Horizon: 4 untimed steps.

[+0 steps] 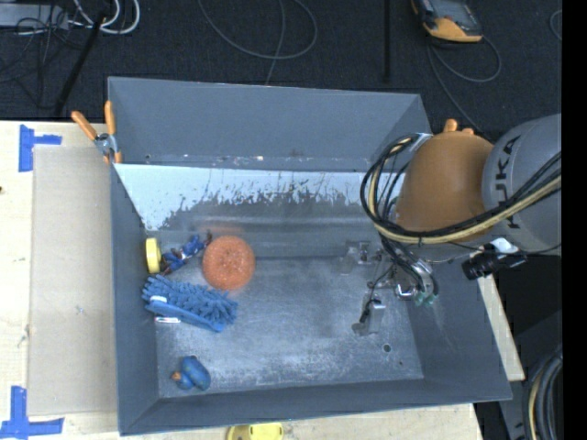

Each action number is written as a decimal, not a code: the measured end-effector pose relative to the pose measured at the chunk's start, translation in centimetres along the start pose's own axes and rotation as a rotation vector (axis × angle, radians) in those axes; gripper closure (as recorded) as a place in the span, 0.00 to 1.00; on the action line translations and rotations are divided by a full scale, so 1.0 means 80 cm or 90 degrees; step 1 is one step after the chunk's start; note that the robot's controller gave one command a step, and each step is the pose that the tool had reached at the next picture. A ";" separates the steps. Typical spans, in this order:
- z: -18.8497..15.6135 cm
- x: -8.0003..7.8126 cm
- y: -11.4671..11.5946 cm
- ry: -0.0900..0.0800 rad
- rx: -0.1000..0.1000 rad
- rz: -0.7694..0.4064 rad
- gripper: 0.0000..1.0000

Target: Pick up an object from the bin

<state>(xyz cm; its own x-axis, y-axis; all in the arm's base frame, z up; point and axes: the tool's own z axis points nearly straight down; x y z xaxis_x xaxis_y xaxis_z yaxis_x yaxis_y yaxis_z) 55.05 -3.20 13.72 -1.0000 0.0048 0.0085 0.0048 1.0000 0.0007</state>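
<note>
My gripper (pixel 368 320) hangs low over the bare floor in the right part of the bin, with no loose thing under it. The nearest thing is a round orange scrubbing pad (pixel 227 262), well off to its left. Below that pad lies a blue shaggy brush-like thing (pixel 188 303). All loose things lie apart from the gripper.
A small yellow piece (pixel 153 255) and a small blue toy-like thing (pixel 189 248) lie at the bin's left wall. A small blue lump (pixel 191 373) sits near the front left corner. The arm, with its orange cover and black cables, comes in over the right rim.
</note>
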 end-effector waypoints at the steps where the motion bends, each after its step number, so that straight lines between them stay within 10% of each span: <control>1: -0.006 -0.002 0.000 -0.005 0.000 -0.001 0.00; 2: -0.005 -0.008 0.061 -0.006 0.001 -0.040 0.00; 4: 0.007 -0.034 0.091 -0.006 0.000 -0.081 0.00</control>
<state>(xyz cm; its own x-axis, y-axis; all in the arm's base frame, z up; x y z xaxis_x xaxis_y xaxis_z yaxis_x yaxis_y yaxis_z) 57.81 4.03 13.13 -0.9926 -0.1216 -0.0014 -0.1216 0.9926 0.0018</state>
